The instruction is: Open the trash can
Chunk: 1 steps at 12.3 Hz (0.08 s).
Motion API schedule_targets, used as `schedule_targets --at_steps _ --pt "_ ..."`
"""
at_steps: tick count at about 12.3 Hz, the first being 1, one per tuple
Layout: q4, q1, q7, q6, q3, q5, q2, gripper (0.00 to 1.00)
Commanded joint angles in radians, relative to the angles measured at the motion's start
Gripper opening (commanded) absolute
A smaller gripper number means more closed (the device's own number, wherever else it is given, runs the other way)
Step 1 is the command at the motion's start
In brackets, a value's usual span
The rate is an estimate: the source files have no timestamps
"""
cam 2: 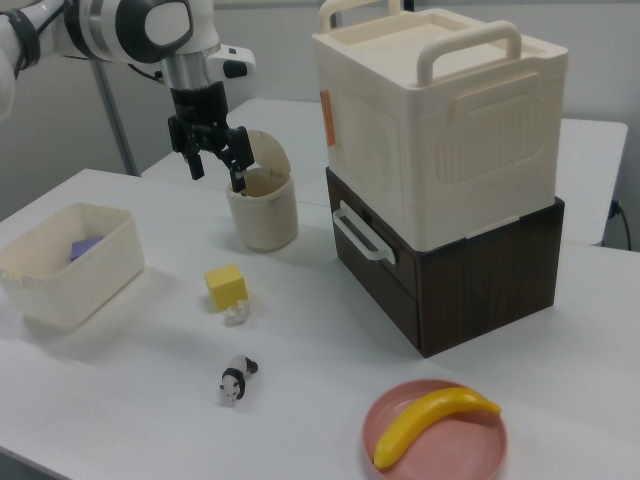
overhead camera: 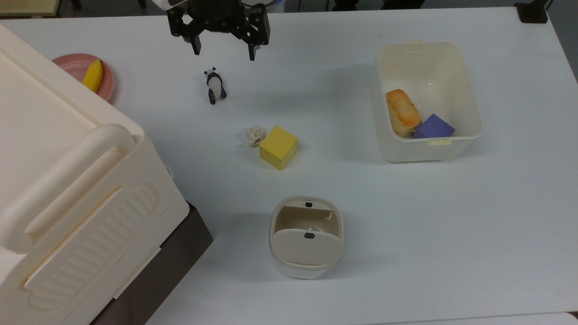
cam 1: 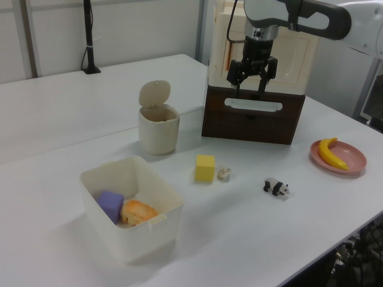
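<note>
The trash can (overhead camera: 306, 269) is a small cream bin standing near the top view's bottom centre. Its beige lid (overhead camera: 307, 248) is tipped up on its hinge, so the inside shows. In the left view the trash can (cam 1: 158, 131) has its lid (cam 1: 155, 94) upright above the rim, and the right view shows the same trash can (cam 2: 262, 212). My gripper (overhead camera: 224, 53) hangs open and empty high over the table at the top view's upper edge, far from the can. It also appears as the gripper (cam 1: 246, 84) and the gripper (cam 2: 217, 176).
A big cream box (overhead camera: 58, 180) sits on a dark brown drawer unit (cam 2: 470, 270). A white tub (overhead camera: 469, 104) holds bread and a purple block. A yellow cube (overhead camera: 278, 147), paper ball (overhead camera: 255, 134), panda toy (overhead camera: 214, 85) and banana plate (overhead camera: 74, 65) lie about.
</note>
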Motion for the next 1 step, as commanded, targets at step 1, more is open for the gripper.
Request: schedule_targets --at_steps 1 --pt "-0.029 0.006 0.017 0.012 -0.005 0.017 -0.032 1.00"
